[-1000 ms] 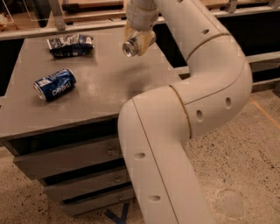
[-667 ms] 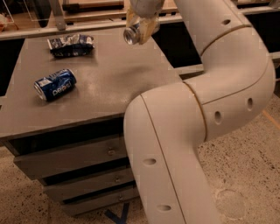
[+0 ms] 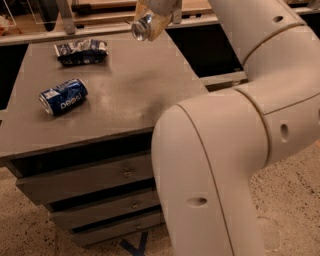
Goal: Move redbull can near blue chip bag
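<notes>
Two cans and one bag are in play: we see the slim silver metal redbull can (image 3: 143,27) pinched in the two-finger gripper (image 3: 156,15) and held clear above the far edge of the grey drawer-unit table (image 3: 125,95). The wider deep-blue Pepsi can (image 3: 63,96) lies on its side near the front. We judge the step in hand to be the transfer; the next move calls for travel toward the wrinkly dark blue chip bag (image 3: 81,51) at the far corner, then a descent just beside it, without touching it.
</notes>
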